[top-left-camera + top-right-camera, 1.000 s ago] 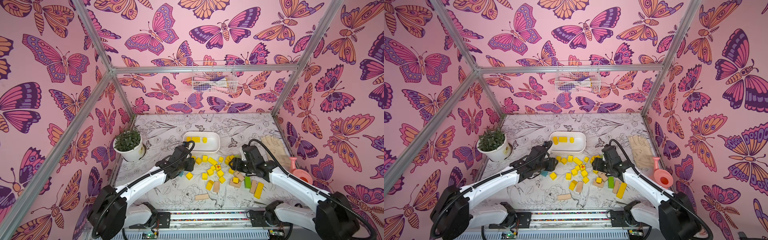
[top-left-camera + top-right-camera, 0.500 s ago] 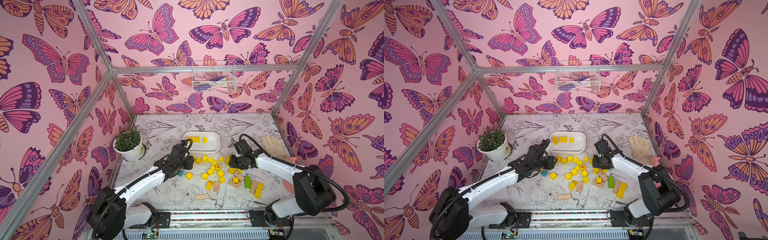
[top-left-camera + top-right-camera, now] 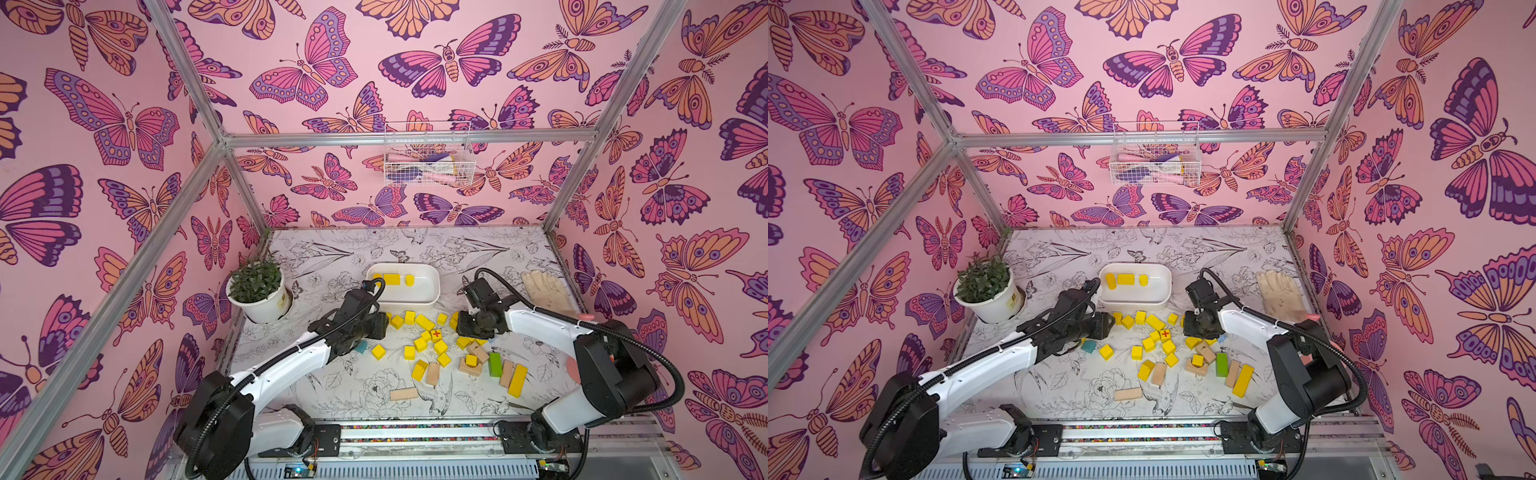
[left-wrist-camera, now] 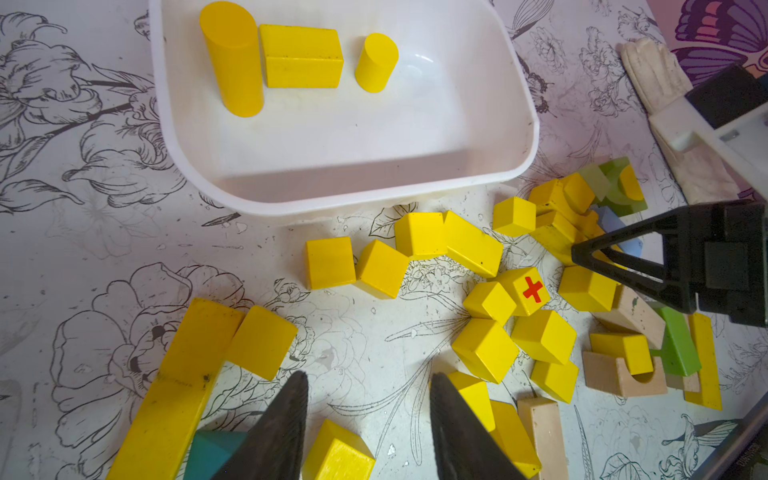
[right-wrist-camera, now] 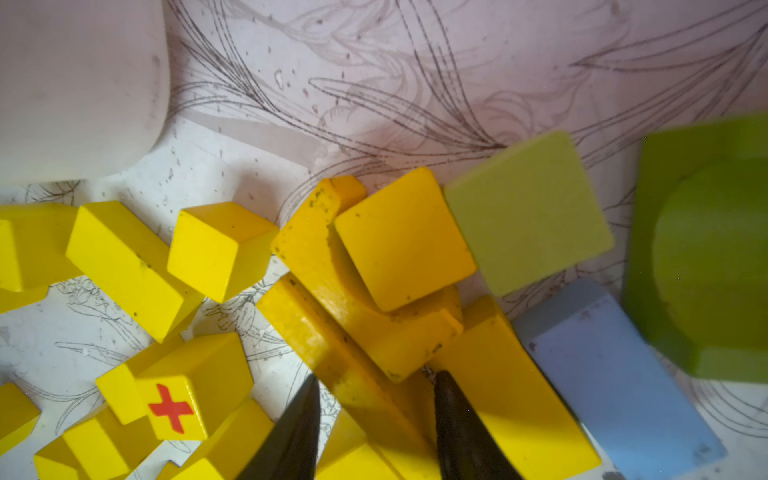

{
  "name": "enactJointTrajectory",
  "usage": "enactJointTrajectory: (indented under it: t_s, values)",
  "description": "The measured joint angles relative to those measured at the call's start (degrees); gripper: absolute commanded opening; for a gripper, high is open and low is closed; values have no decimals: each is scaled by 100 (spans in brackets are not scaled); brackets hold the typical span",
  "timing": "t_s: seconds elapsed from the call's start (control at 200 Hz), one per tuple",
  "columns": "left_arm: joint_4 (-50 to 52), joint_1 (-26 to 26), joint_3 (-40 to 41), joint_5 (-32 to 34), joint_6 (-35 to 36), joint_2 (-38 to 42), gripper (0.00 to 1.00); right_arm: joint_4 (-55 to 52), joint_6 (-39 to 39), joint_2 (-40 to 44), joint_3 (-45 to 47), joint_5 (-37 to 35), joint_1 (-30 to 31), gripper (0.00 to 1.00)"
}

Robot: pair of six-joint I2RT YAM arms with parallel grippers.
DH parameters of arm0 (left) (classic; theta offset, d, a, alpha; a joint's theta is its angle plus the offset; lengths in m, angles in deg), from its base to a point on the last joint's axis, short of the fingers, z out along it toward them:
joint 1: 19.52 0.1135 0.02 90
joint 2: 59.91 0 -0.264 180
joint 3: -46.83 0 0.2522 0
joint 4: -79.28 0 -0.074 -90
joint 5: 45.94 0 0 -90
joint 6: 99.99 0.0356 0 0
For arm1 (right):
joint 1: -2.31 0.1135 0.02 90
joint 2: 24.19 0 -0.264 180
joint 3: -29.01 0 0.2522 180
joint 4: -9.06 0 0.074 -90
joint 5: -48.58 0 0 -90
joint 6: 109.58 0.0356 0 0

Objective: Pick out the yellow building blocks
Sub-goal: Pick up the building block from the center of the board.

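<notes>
Top views: my left gripper (image 3: 380,326) and right gripper (image 3: 1192,330) sit hidden under their own black wrists, so I cannot read the jaws from up here. Both arms reach in from the front rail, low over the table (image 3: 332,386), elbows bent, wrists angled toward the yellow building blocks (image 3: 424,322). These are scattered just in front of the white tray (image 3: 437,286), which holds three more. Left wrist: the left gripper (image 4: 368,376) has its fingers (image 4: 291,415) partly apart over scattered blocks, holding nothing. A yellow cube between them is cut off by the frame edge, and the cross-marked cube (image 4: 532,289) lies among loose cubes beyond. Right wrist: the right gripper (image 5: 376,376) straddles a yellow bar (image 5: 316,332) in a tight heap, with a curved yellow piece lying alongside it. I cannot tell whether the jaws pinch the bar or merely flank it. A green block (image 5: 528,212) and a pale blue block (image 5: 615,374) crowd the heap, and the tray's corner is only a blur.
</notes>
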Motion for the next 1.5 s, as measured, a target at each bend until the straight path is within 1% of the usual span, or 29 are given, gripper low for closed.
enactJointTrajectory:
  t_s: [0.235,0.305,0.371,0.386,0.466,0.621,0.756,0.856,1.057,1.272,1.497]
  values:
    - [0,2,0,-15,-2,-28,48,-17,-4,0,-2,4,0,40]
    - [2,2,0,-17,-2,-39,48,-20,-7,0,-4,13,0,31]
    - [2,2,0,-17,-4,-48,48,-24,-7,0,-7,31,2,29]
    - [2,2,0,-17,-4,-48,48,-24,-7,0,-9,37,2,27]
    - [0,2,0,-17,-4,-48,48,-33,-9,0,-9,48,2,22]
    - [2,13,0,-20,-22,-48,48,-33,-9,0,-17,61,7,19]
    - [2,33,0,-20,-24,-48,48,-35,-11,-68,-92,70,13,12]
    - [2,33,0,-20,-24,-48,49,-28,-11,-111,-136,70,33,10]
    - [2,37,0,-20,-37,-48,48,-26,-13,-114,-138,70,46,1]
    - [2,39,0,-20,-42,-48,48,-35,-31,-83,-133,44,90,0]
    - [-2,74,11,-20,-46,-39,49,-142,-116,479,-94,13,149,0]
